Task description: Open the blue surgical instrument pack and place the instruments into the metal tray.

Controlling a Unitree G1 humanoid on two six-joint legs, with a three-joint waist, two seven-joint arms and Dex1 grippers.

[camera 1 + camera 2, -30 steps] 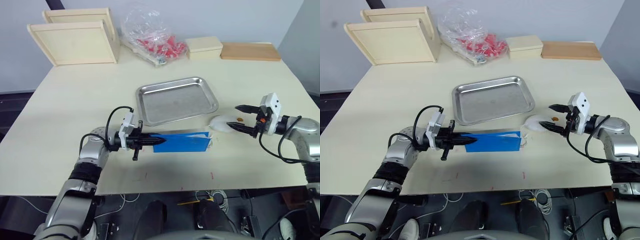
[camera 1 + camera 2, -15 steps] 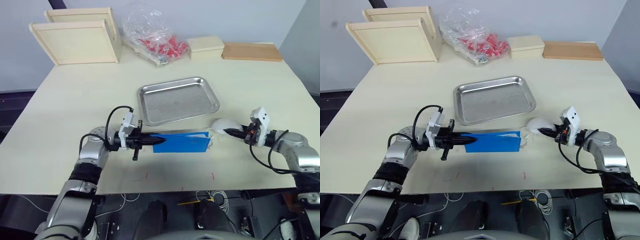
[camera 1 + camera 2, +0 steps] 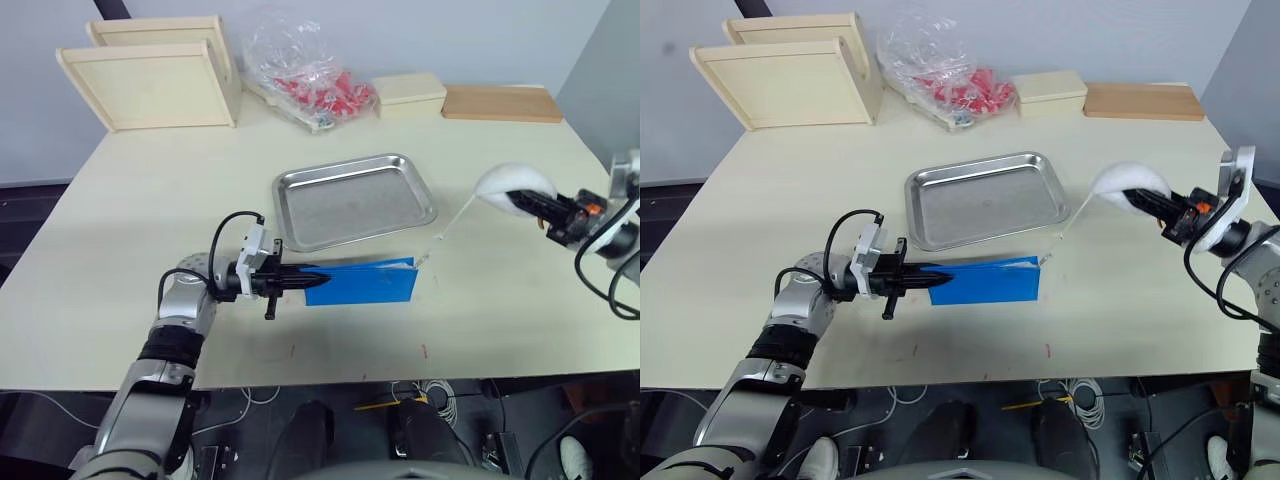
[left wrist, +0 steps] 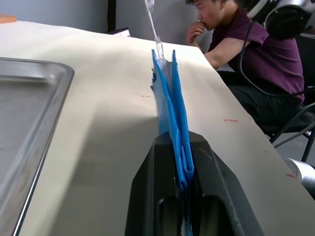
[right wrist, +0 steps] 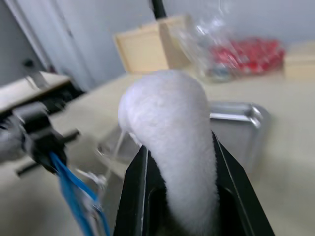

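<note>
Two grippers work one object: the left gripper (image 3: 312, 283) is clamped on the near-left edge of the blue surgical instrument pack (image 3: 365, 281), which stands on its long edge on the table (image 3: 130, 230), just in front of the metal tray (image 3: 354, 199). From the pack's right end a thin strip (image 3: 448, 226) slants up to a thick, fluffy white wad (image 3: 514, 187), pinched in the right gripper (image 3: 530, 203), raised well right of the tray. Further back stand pale wooden trays (image 3: 150, 83) and a clear bag of red items (image 3: 305, 75). A seated person (image 4: 236, 44) appears beyond the table in the left wrist view.
</note>
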